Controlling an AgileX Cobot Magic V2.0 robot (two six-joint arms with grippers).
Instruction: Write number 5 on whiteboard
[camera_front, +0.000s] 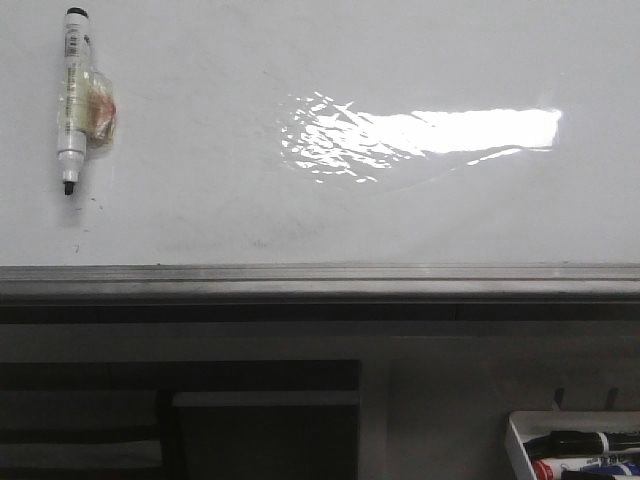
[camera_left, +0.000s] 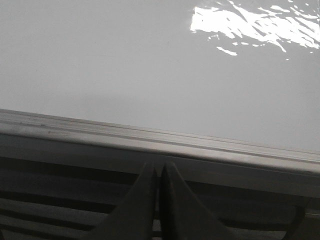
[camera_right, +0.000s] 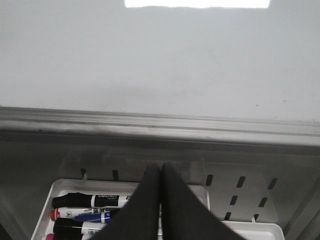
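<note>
The whiteboard fills the upper part of the front view, its long axis running side to side, with a bright glare patch right of centre and a grey metal ledge along its lower edge. No drawn digit shows on it; only faint specks mark the surface near the lower left. A white marker with a black tip sits against the board at the upper left, long axis upright, tip pointing down, a clear wrap with a reddish patch around its middle. At the lower right, below the ledge, a white tray holds black, blue and red markers.

The left hand has its fingers pressed together, holding nothing, below the ledge. The right hand is likewise closed and empty, directly over the tray, with the board beyond it.
</note>
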